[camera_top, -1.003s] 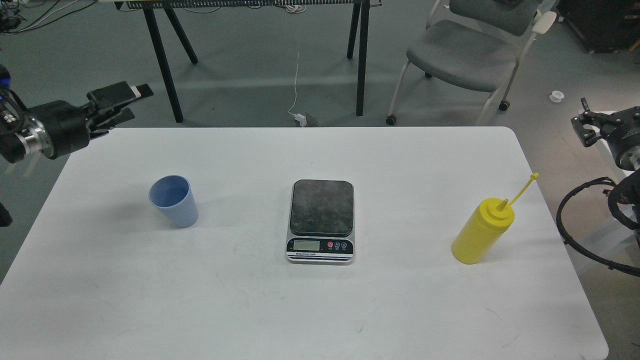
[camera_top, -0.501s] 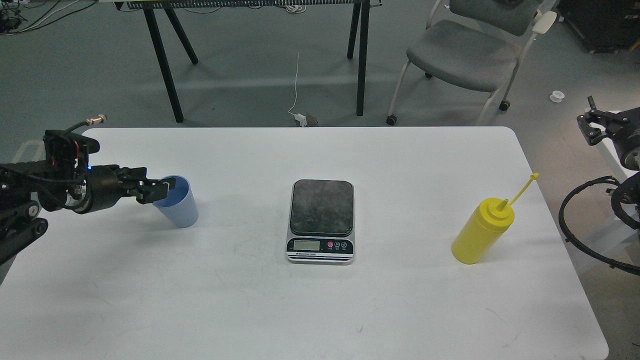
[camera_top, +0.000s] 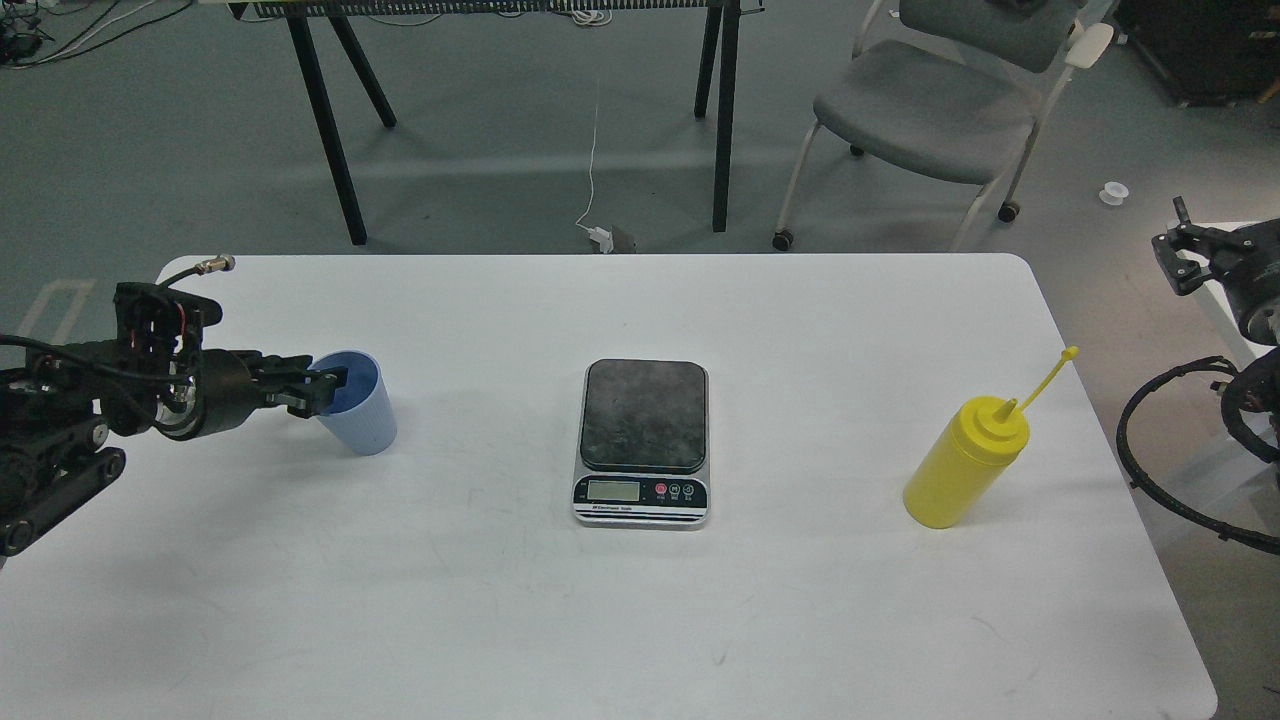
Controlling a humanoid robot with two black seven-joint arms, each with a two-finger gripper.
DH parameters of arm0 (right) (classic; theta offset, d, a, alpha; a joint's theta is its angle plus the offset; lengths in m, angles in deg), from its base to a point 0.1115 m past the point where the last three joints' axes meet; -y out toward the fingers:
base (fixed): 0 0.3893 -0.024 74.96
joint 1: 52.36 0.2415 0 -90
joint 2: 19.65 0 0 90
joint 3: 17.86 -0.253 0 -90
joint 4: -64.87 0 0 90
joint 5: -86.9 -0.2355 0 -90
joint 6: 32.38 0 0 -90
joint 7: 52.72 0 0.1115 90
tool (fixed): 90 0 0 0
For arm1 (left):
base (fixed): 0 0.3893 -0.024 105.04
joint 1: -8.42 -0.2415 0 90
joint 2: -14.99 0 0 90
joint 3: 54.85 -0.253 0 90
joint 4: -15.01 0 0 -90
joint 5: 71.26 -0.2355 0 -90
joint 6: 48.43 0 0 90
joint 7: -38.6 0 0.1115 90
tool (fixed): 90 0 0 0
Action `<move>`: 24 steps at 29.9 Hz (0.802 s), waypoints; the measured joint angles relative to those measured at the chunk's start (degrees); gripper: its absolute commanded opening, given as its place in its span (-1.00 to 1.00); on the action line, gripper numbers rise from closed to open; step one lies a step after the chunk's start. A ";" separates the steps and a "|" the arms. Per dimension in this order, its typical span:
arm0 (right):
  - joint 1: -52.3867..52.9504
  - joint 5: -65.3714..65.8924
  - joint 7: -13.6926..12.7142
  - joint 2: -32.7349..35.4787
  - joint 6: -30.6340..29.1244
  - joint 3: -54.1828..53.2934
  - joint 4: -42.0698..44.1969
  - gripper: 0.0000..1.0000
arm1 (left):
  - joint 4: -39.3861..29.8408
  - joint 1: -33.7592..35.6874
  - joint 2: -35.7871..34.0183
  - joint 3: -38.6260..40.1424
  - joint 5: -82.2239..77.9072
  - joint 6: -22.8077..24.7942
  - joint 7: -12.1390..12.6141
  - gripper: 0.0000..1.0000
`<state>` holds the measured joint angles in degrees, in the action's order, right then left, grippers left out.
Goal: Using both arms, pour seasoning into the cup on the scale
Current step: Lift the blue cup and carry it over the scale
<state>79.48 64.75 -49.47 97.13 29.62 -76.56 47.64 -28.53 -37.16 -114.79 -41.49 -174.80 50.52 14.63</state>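
On the bench, left: cup (camera_top: 352,402), upright, contents indiscernible.
Left pincer (camera_top: 318,390): at cup rim; grip unclear.
Right pincer (camera_top: 1183,250): off-bench, open.

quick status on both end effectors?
Left end effector: at the cup rim; closed or not cannot be told.
Right end effector: holding nothing; open.

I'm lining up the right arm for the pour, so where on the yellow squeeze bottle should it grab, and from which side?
Grip the yellow squeeze bottle around its straight cylindrical body, below the shoulder. It stands upright near the table's right edge, so come in level from the right, where the right gripper waits. Avoid the cone nozzle and thin cap tether.
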 measured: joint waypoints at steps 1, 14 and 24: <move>0.00 0.00 0.00 0.01 0.00 0.00 0.02 1.00 | 0.15 0.13 0.11 0.00 0.08 0.07 -0.05 -0.87; -1.32 -0.06 0.07 1.18 0.00 -0.48 0.31 1.00 | -10.24 14.29 1.05 0.08 5.71 10.95 -1.73 -0.90; -3.11 -0.18 0.57 3.66 -0.02 -1.17 0.29 1.00 | -8.47 24.37 21.70 -6.62 2.54 15.71 4.88 -0.88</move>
<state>76.37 64.58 -48.90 100.80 29.60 -77.74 47.92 -37.00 -12.79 -93.09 -48.11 -172.26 66.23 19.51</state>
